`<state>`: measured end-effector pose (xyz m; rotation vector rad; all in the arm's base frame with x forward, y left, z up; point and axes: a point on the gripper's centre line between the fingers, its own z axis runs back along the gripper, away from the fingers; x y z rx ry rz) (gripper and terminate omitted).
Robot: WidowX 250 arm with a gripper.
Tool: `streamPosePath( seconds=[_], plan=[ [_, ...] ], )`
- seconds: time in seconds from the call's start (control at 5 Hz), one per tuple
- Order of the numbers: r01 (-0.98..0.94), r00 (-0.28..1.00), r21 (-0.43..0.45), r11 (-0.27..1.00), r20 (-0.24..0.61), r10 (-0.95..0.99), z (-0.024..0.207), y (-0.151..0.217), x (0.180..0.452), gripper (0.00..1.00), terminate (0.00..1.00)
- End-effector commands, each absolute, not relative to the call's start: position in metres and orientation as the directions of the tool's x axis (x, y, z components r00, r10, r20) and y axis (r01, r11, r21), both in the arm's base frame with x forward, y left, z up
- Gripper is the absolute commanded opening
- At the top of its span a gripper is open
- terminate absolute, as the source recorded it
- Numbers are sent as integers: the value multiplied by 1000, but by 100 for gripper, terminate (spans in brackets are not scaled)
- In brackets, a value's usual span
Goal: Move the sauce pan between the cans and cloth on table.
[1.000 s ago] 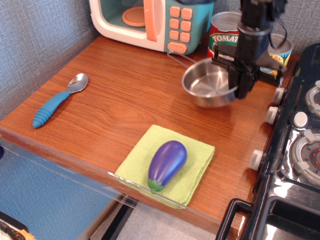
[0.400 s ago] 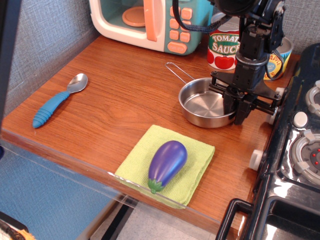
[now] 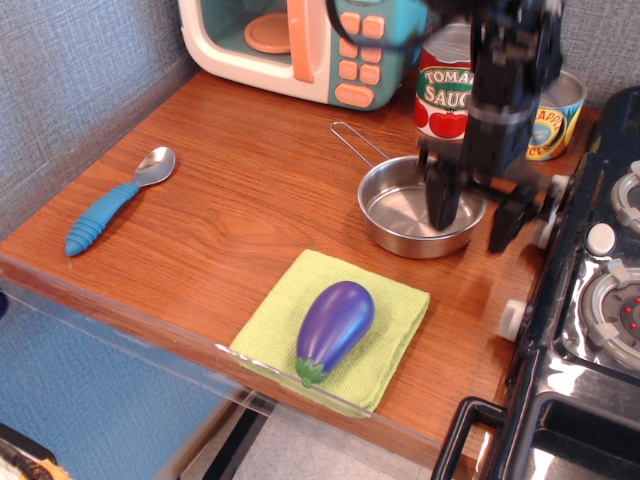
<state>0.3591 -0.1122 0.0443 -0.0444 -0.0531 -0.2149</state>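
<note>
We see the gripper (image 3: 476, 212) with its jaws spread wide: one black finger (image 3: 441, 200) hangs over the inside of the sauce pan (image 3: 410, 212), near its right wall, while the other finger (image 3: 508, 218) stands outside the pan, past its right rim and above bare wood. Nothing is clamped between them; whether the inner finger brushes the steel we cannot tell, as that part is somewhat blurred. The arm (image 3: 500, 90) comes down nearly straight from the top of the picture, a dark column that covers part of the cans behind it, with the fingers pointing down at the table (image 3: 250, 190). The pan sits flat on the wood, its thin wire handle (image 3: 356, 142) reaching up and to the left. It lies between the cans and the cloth (image 3: 390, 325): the red-and-white tomato sauce can (image 3: 444, 92) and the yellow-and-blue pineapple can (image 3: 552, 118) stand just behind it near the back wall, and the light-green cloth lies in front of it by the clear front edge, a strip of bare table apart from the pan. On the cloth rests a purple toy eggplant (image 3: 334, 322). Well off to the left lies a blue-handled spoon (image 3: 118, 200), at the back stands a toy microwave (image 3: 300, 40), and a black toy stove (image 3: 590, 300) fills the right side.
</note>
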Motion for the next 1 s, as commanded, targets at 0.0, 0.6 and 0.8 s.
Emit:
streamPosePath(
  seconds=[0.0,0.6,0.8],
  plan=[
    [166,969,-84,983,200,-146,123,-74,313,100,0],
    [159,980,-39,986,129,-153,103,-50,291,100,0],
    [159,980,-39,986,129,-153,103,-50,291,100,100]
  ],
)
